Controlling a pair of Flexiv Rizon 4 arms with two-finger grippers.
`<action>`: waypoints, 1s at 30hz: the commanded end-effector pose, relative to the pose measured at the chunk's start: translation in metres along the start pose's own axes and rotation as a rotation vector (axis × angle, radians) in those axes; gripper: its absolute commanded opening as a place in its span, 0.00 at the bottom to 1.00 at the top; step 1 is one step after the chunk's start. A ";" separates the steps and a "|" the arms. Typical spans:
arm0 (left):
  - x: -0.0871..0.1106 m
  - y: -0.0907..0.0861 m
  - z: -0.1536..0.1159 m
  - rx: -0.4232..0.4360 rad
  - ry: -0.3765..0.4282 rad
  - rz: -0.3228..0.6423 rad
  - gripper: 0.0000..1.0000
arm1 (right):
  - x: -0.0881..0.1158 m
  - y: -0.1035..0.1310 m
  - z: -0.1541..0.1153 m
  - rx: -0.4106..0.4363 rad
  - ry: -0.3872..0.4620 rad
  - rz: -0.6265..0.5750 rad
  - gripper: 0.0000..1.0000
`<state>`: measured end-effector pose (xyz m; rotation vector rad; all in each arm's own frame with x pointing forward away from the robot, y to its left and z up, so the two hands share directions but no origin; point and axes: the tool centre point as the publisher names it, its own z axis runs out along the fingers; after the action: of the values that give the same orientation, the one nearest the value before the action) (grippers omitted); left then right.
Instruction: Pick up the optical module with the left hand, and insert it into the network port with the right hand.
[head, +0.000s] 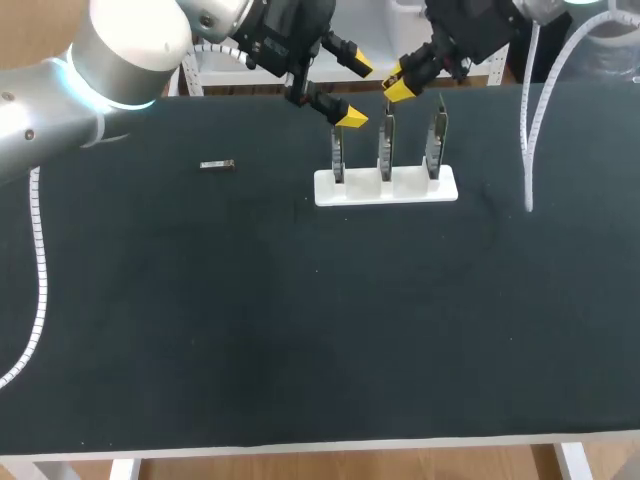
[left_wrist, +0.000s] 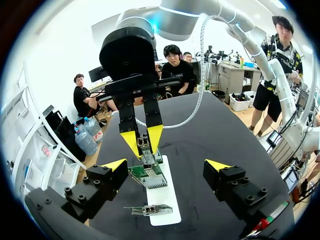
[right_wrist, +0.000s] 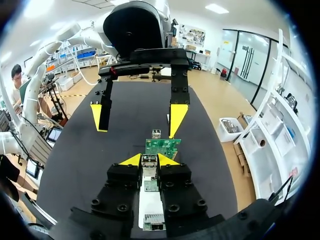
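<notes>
Head view: left gripper (head: 356, 92) wide open and empty, up beside the leftmost of three upright boards (head: 386, 150) in a white base (head: 330, 192); right gripper (head: 396, 82) nearly closed over the middle one; small metal piece (head: 217, 165) lies on the table (head: 300, 330), well apart. Left wrist view: own fingers spread, holding nothing; right gripper pinches the optical module (left_wrist: 144, 145) just above the boards. Right wrist view: both tips clamp the module from two sides; a board just ahead.

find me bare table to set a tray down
Bare: the whole near half, in front of the white holder and the small metal part. Crowded: far middle, left tool, empty, and right tool, gripping the optical module, over the boards.
</notes>
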<state>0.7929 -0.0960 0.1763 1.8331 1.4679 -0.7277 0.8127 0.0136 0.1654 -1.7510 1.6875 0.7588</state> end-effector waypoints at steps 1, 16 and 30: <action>0.000 0.000 0.000 0.000 0.003 0.001 1.00 | 0.001 -0.003 -0.001 -0.004 -0.004 0.001 0.00; 0.000 0.000 0.000 0.000 0.003 0.001 1.00 | 0.004 -0.004 0.000 -0.019 -0.003 -0.001 0.00; 0.000 0.000 0.000 0.000 0.003 0.001 1.00 | 0.000 -0.007 0.003 -0.017 -0.002 -0.009 0.00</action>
<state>0.7929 -0.0961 0.1763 1.8331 1.4678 -0.7277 0.8173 0.0152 0.1650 -1.7672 1.6756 0.7679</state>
